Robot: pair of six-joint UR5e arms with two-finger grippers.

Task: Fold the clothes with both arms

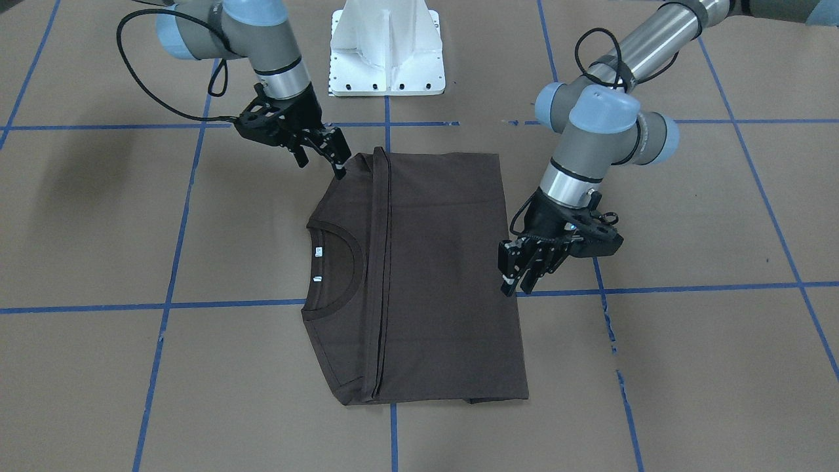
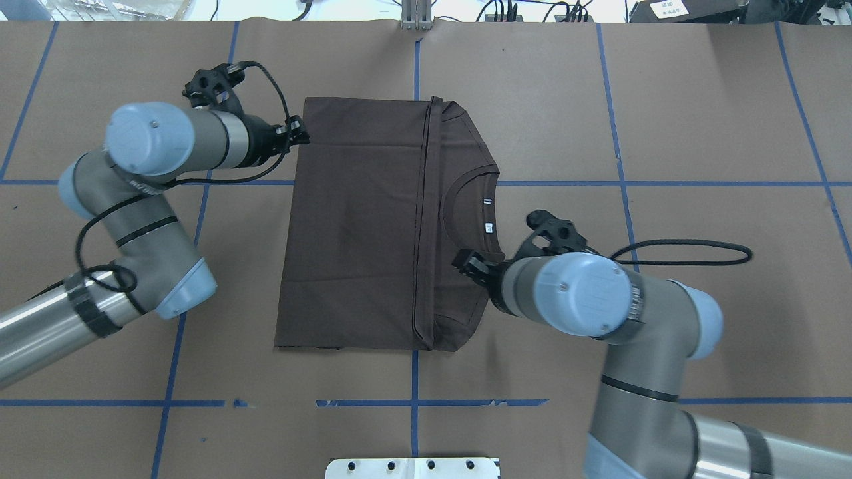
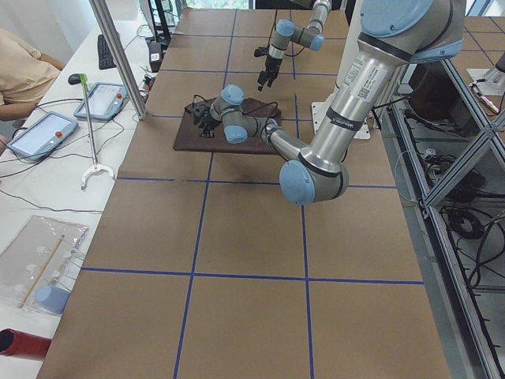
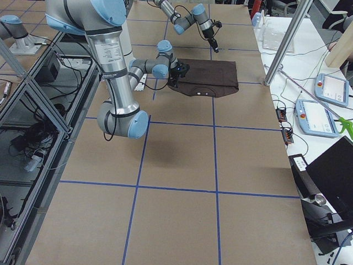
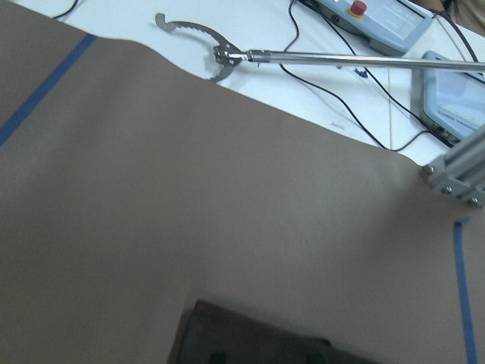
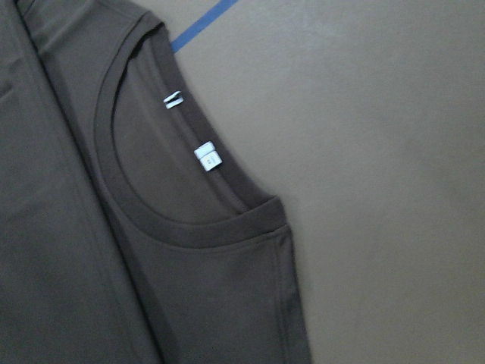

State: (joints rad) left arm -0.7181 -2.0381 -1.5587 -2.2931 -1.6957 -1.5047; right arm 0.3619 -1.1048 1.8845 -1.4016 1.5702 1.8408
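Observation:
The dark brown T-shirt (image 1: 446, 275) lies flat on the brown table, folded lengthwise into a rectangle, with its collar and white neck tags (image 2: 488, 227) on my right side. It also shows in the overhead view (image 2: 359, 226) and the right wrist view (image 6: 76, 227). My left gripper (image 1: 518, 283) hovers at the shirt's hem-side edge, also in the overhead view (image 2: 297, 132); it looks open and holds nothing. My right gripper (image 1: 321, 165) is open and empty just above the shoulder corner beside the collar, also in the overhead view (image 2: 464, 261).
The white pedestal base (image 1: 387, 52) stands at my side of the table. Blue tape lines (image 1: 170, 262) grid the brown surface. Beyond the far edge are a metal post (image 3: 118, 59), control tablets (image 3: 99, 99), a grabber tool (image 5: 220, 57) and a seated person (image 3: 16, 55).

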